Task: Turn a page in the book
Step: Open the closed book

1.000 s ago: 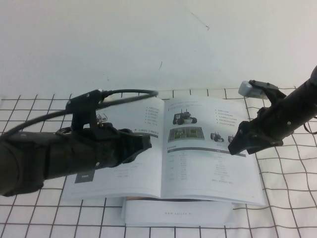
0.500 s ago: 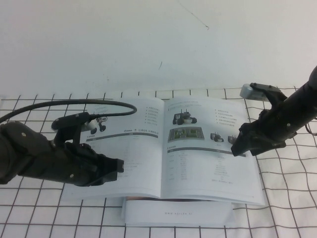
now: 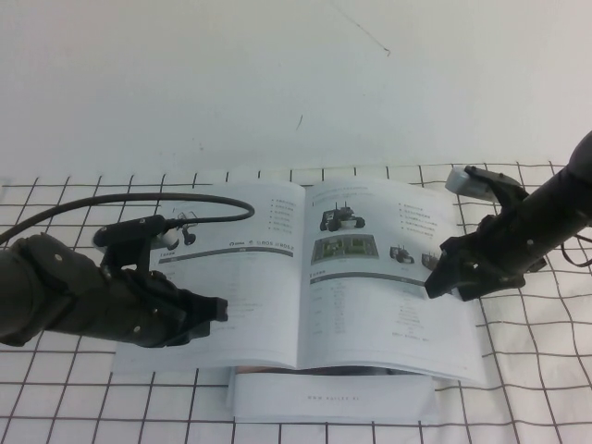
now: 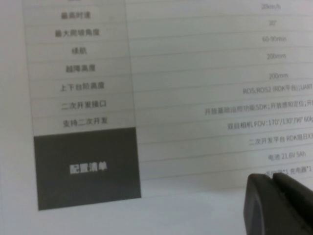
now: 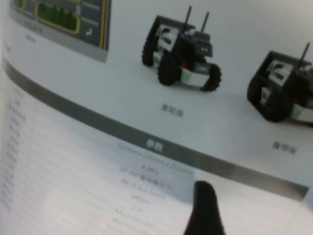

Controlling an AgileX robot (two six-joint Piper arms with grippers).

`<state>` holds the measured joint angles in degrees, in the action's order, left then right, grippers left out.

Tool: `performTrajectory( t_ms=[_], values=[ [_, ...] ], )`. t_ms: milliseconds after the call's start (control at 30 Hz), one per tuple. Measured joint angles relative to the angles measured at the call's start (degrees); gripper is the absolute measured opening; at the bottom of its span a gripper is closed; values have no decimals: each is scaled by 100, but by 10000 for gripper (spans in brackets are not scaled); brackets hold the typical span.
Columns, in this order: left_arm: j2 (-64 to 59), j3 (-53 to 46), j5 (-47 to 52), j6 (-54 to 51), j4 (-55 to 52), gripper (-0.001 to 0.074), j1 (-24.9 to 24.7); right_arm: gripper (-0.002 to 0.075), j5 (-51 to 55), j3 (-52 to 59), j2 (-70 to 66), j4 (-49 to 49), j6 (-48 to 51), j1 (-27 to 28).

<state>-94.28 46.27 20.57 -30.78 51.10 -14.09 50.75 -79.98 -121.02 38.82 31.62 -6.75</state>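
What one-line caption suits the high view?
Left gripper rests on the open book's left sheet; right gripper presses, open, on the page's outer edge.

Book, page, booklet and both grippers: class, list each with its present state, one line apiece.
Glossy white catalogue book: open flat on the grid-lined table.
White right-hand page with robot photos: not yet lifted.
Plain white booklet: closed, beneath the book.
Left gripper: shut, over the left-hand page.
Right gripper: open, at the page's outer edge.

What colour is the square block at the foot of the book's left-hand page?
Dark grey, with white characters on it; the left wrist view shows it best.
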Motion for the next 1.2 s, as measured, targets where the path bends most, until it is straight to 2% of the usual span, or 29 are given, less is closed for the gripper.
performTrajectory(
  t_ms=[300, 433, 567, 800, 1200],
  values=[
    [-9, 0, -203, 0, 0, -1, 0, 479, 170, 13, -37, 1572, 840, 0],
    [-9, 0, -269, 0, -9, -1, 0, 479, 198, 13, -37, 1712, 938, 0],
    [-22, 0, -407, 0, -60, -1, 0, 479, 223, -134, 41, 1186, 731, 80],
    [-401, 4, -454, 0, -95, -1, 0, 473, 277, -351, 116, -531, -318, 94],
    [-630, 25, -440, 22, 57, -1, 0, 471, -32, -285, -87, -740, -393, -354]
  ],
)
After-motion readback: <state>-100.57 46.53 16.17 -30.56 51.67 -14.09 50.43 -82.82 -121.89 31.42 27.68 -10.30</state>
